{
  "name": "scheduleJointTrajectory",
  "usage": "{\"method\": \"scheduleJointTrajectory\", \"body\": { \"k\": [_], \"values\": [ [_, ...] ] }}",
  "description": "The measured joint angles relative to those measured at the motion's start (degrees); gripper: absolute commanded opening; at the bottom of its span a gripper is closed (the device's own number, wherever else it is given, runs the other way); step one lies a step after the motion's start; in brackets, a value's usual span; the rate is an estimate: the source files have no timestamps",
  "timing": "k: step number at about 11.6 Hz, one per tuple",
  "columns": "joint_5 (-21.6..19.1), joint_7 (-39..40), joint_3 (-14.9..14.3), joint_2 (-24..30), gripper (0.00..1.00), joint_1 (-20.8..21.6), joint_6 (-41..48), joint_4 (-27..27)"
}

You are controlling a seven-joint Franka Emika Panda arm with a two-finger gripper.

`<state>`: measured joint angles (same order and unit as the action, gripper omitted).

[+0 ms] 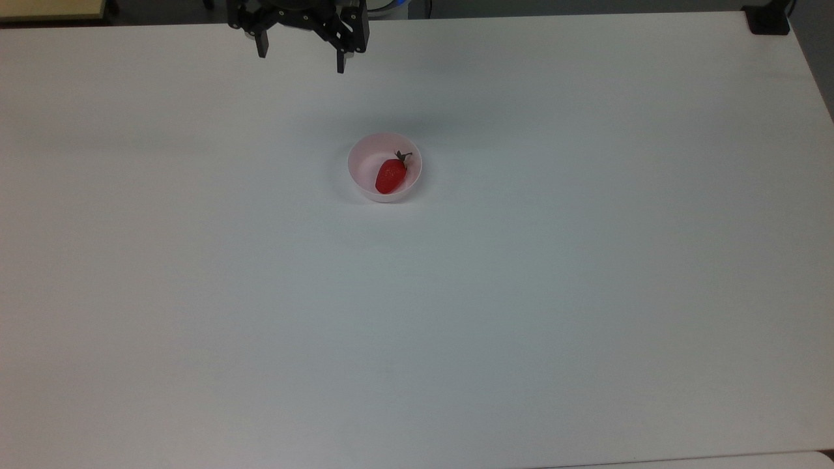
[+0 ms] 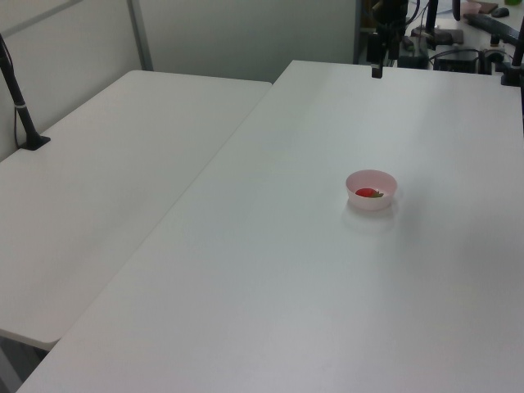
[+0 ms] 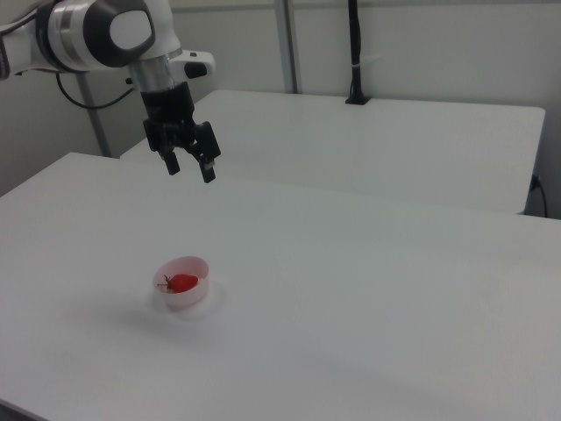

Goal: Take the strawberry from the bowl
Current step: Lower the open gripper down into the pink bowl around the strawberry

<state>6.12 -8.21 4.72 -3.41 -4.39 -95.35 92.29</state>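
No text, label, brand, number or sign could be read anywhere in the three views.

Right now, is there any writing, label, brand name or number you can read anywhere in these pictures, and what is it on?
None: no readable text in any view.
The bowl has plain pale pink walls with no print.
The strawberry inside it carries no label.
The gripper and the arm above it show no legible marking.
The white table is blank.
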Motion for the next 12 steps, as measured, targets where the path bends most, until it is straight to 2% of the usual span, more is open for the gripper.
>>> {"method": "scheduleJointTrajectory", "body": {
  "k": [8,10,12],
  "values": [
    [0.0,-0.2,0.0,0.0,1.0,-0.2,0.0,0.1],
    [-0.1,-4.1,0.0,0.0,1.0,-0.1,0.0,0.7],
    [-0.7,-7.1,0.6,-0.1,0.97,0.6,-0.1,3.8]
  ]
}}
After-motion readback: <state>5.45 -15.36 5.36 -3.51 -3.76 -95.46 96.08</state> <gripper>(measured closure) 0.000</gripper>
